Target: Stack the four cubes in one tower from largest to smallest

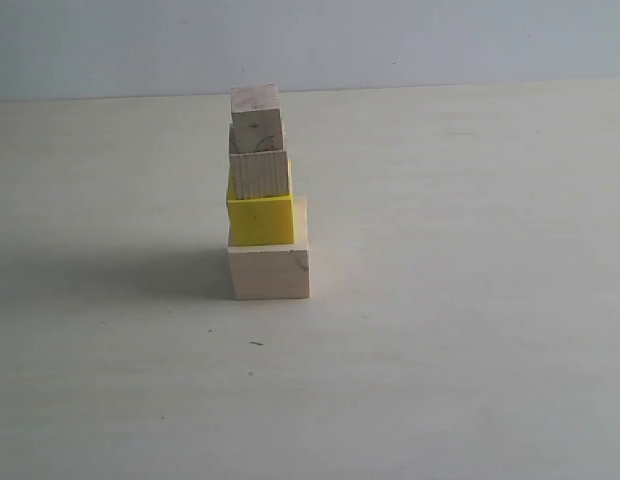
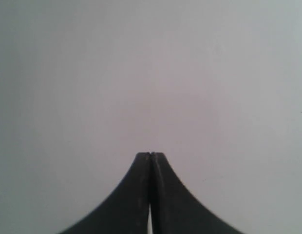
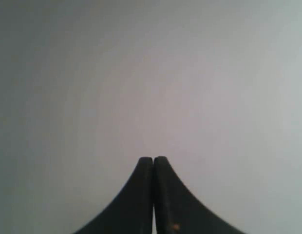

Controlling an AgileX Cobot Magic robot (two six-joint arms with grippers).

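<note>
In the exterior view the four cubes stand as one tower on the pale table (image 1: 470,330), left of centre. The pale whitish largest cube (image 1: 269,272) is at the bottom, the yellow cube (image 1: 260,220) on it, then a tan cube (image 1: 260,174), and the smallest tan cube (image 1: 256,118) on top. Neither arm shows in that view. The left gripper (image 2: 150,155) is shut with nothing between its black fingers, over a bare pale surface. The right gripper (image 3: 153,159) is likewise shut and holds nothing. No cube appears in either wrist view.
The tower throws a soft shadow (image 1: 140,275) to its left across the table. A small dark speck (image 1: 256,343) lies on the table in front of the tower. A pale wall (image 1: 440,40) rises behind the table's far edge.
</note>
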